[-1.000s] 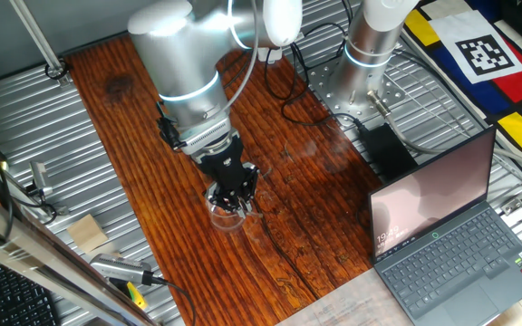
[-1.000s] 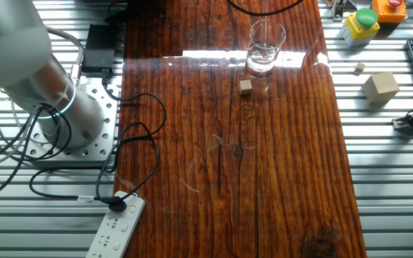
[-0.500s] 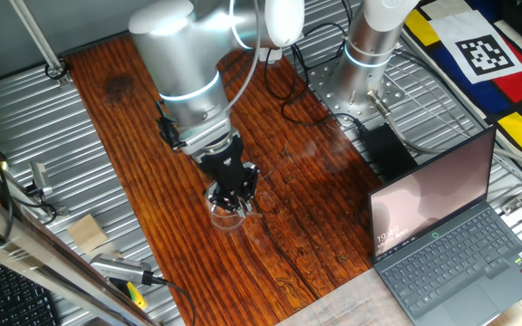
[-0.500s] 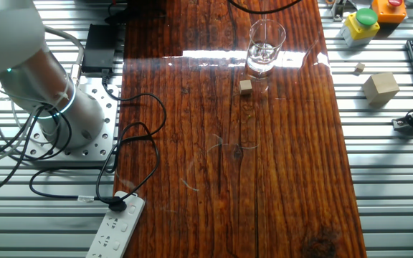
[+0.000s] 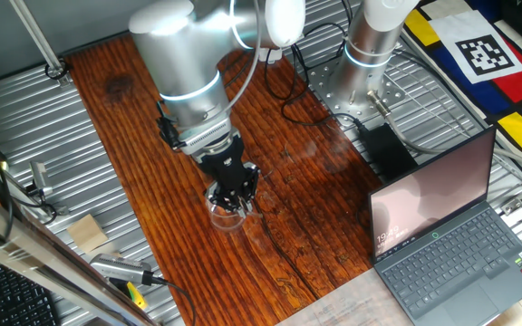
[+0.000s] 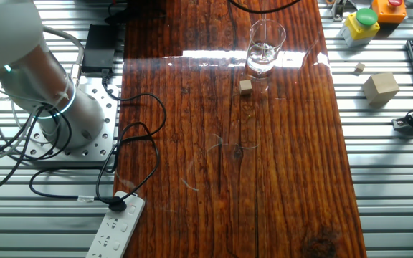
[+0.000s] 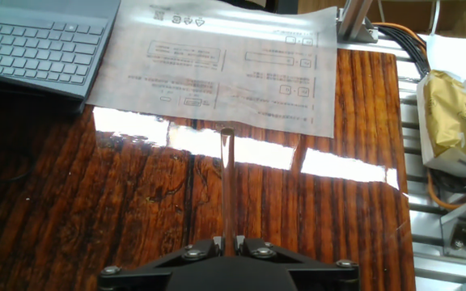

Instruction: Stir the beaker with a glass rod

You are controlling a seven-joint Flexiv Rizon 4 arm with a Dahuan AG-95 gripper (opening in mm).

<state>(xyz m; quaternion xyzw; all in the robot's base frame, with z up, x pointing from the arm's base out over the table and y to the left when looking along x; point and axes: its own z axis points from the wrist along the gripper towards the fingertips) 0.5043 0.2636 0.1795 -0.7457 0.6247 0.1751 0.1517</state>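
- Where the arm reaches down over the wooden table (image 5: 143, 109) in one fixed view, the gripper (image 5: 234, 201) stands on the laptop's side of the beaker (image 5: 227, 215); its dark fingers cover most of the glass, so only the near rim and lower wall show.
- From the other fixed view, the beaker (image 6: 265, 46) stands upright near the far end of the table (image 6: 278, 179), cut by a band of glare; the gripper is out of frame here, and only the arm's base (image 6: 45, 100) shows at left.
- Seen in the hand view, the glass rod (image 7: 227, 190) rises straight from the gripper (image 7: 229, 246), whose two jaws are pressed together on its lower end. The rod's shaft is clear and faint against the wood, and its tip meets a bright reflection.
- Whether the rod's tip is inside the beaker cannot be judged: the beaker's rim cannot be made out in the hand view, and the rod shows only faintly in one fixed view.
- A small tan cube (image 6: 246, 87) lies on the table just beside the beaker's base; whether it touches the glass is unclear.
- A larger tan block (image 6: 380, 87) sits well apart on the metal slats.
- A laptop (image 5: 442, 226) lies open at the table's end; in the hand view only its corner shows.
- A printed sheet (image 7: 217, 56) lies beside it.
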